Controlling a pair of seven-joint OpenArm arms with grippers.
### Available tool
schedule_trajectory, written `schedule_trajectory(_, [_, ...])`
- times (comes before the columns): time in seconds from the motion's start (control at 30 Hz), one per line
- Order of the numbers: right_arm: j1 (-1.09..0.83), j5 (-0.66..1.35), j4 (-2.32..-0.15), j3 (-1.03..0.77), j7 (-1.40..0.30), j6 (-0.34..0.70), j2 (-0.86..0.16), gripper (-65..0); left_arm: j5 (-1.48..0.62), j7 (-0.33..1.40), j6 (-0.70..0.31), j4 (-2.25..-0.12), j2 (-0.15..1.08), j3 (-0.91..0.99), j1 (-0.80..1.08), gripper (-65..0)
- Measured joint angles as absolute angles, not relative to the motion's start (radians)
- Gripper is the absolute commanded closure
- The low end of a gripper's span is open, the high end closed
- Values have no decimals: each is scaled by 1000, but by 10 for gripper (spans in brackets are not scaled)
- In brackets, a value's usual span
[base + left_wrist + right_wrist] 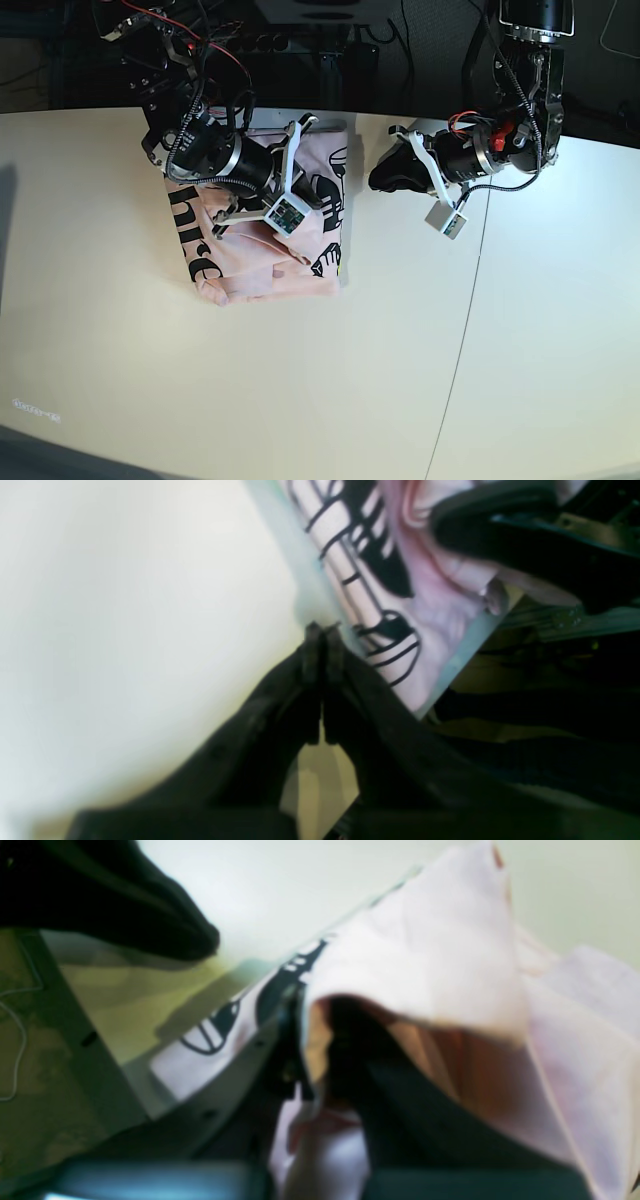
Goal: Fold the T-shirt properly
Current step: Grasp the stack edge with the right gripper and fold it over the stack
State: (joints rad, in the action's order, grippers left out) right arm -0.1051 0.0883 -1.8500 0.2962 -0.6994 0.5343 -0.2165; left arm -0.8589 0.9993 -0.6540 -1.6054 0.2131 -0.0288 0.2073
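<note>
a: right gripper (320,1050) is pinched shut on a fold of the pale pink t-shirt (265,265), the cloth draped over its dark fingers in the right wrist view. left gripper (322,635) hangs beside the shirt with its jaws pressed together and nothing between them.

b: where does the shirt lie?

a: on the cream table (300,400), near its far edge, bunched into a rough block under the right arm. black serif lettering (205,240) shows along the side away from the left arm, and more print (332,200) on the side facing it.

b: how would it handle?

a: as light, limp cotton, by my reckoning: it sags and creases wherever it is lifted, will not hold a line unaided, and should drag rather than slide on the table. it is not fragile. a hem, a sleeve seam or a corner looks the surest hold, where the layers are doubled; a pinch in the middle would likely only raise a tent of cloth.

b: what can't be made out?

a: both wrist views are blurred. the right arm covers the middle of the shirt in the base view, so collar and sleeves cannot be placed. how many layers the right gripper holds is unclear.
</note>
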Motion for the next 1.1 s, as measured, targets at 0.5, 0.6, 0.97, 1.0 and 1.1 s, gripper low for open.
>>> schedule_trajectory(0.5, [45, 45, -1700, 297, -695, 533, -133, 0, -910, 1058, -656, -1610, 216, 8, 205, 0])
schedule_trajectory(0.6, [44, 77, -1679, 297, -696, 533, -133, 0, -941, 1059, -668, -1610, 228, 7, 205, 0])
schedule_trajectory(0.97, [44, 126, -1677, 297, -676, 532, -43, -174, -992, 1059, -670, -1610, 344, 11, 205, 0])
schedule_trajectory(1.0, [44, 127, -1677, 297, -665, 532, -35, -224, -992, 1059, -670, -1610, 349, 11, 205, 0])
schedule_trajectory(1.1, [45, 127, -1677, 297, -630, 532, -19, -328, -993, 1059, -670, -1610, 358, 12, 205, 0])
